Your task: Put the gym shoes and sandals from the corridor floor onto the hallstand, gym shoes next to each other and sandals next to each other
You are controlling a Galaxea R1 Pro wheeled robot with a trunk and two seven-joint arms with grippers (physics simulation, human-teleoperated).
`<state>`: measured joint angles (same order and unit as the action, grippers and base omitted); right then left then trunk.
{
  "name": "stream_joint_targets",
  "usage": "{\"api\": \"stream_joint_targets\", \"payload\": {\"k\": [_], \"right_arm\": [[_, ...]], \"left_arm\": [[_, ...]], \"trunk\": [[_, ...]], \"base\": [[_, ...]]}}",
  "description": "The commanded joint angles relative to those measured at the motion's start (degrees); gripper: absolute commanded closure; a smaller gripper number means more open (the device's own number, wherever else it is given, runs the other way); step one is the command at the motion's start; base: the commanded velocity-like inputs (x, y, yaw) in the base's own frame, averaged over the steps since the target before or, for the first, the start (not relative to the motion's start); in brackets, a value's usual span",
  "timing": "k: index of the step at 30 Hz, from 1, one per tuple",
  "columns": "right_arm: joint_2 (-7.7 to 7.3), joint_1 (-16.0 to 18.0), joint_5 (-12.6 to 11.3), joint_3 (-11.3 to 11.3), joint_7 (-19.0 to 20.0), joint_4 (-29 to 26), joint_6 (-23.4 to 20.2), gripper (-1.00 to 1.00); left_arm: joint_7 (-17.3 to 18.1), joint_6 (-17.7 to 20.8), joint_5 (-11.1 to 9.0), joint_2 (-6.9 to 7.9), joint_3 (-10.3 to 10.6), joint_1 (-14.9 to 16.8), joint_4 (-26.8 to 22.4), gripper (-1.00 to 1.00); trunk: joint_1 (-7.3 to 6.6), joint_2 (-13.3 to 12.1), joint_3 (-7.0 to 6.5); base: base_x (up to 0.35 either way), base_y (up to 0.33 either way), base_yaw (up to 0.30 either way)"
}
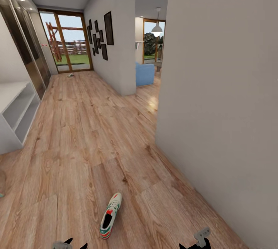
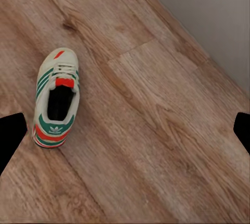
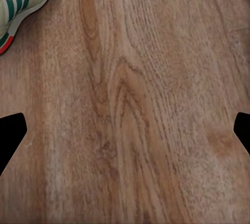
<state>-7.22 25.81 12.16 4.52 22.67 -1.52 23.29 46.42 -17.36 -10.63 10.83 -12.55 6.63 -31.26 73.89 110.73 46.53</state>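
gym shoe (image 1: pixel 111 215), a single white one with green stripes and a red tongue, lies on the corridor floor (image 1: pixel 88 144) right in front of the robot, between the two arms and somewhat closer to the left one. its long axis runs roughly away from the robot, toe pointing down the corridor and leaning a little to the right, heel nearest the base.

in the left wrist view the gym shoe (image 2: pixel 57 99) shows whole from above, opening up, laces and heel tab plain; it sits off toward one finger of the left gripper (image 2: pixel 125 130), not centred in the gap. the two dark fingertips stand far apart at the frame's edges, so this gripper is spread wide with nothing in it. the right gripper (image 3: pixel 125 133) is spread just as wide and also holds nothing; its camera catches only part of the side of the gym shoe (image 3: pixel 21 2) at a corner, the rest being bare planks.

by my judgement the left arm is the better placed for the pick, and it needs to shift sideways over the shoe and close across its width.

the head view adds what the wrist cameras lack: a light-grey open-shelved unit (image 1: pixel 15 114) against the left wall, well apart from the shoe, which is probably the hallstand, though too little of it shows to be sure. a small dark object (image 1: pixel 70 75) lies far off by the glass door; too small to tell what it is.
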Motion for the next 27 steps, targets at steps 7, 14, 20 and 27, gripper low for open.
{"api": "stream_joint_targets", "payload": {"k": [7,14,20,27], "right_arm": [[0.05,0.03,0.5,0.46,0.13,-0.04,0.12,-1.0],[0.09,0.03,0.49,0.57,0.13,-4.21,0.17,-1.0],[0.49,0.03,0.43,0.56,0.2,-14.43,-0.21,-1.0],[4.15,0.03,0.58,0.38,0.33,-28.3,-6.83,-1.0]], "left_arm": [[-13.17,0.08,0.06,-2.38,0.86,0.59,-0.87,-1.0],[-26.88,0.37,6.25,-6.85,4.07,5.69,-1.15,-1.0],[-33.61,0.92,11.89,-8.87,6.22,10.3,-0.13,-1.0],[-35.98,0.72,13.6,-9.79,6.77,12.64,3.15,-1.0]], "trunk": [[-0.01,0.02,0.05],[-0.01,0.02,0.05],[-0.01,0.02,0.05],[-0.01,0.02,0.05]], "base": [[0.0,0.0,-0.007],[0.0,0.0,-0.001],[0.0,0.0,0.0],[0.0,0.0,0.0]]}}
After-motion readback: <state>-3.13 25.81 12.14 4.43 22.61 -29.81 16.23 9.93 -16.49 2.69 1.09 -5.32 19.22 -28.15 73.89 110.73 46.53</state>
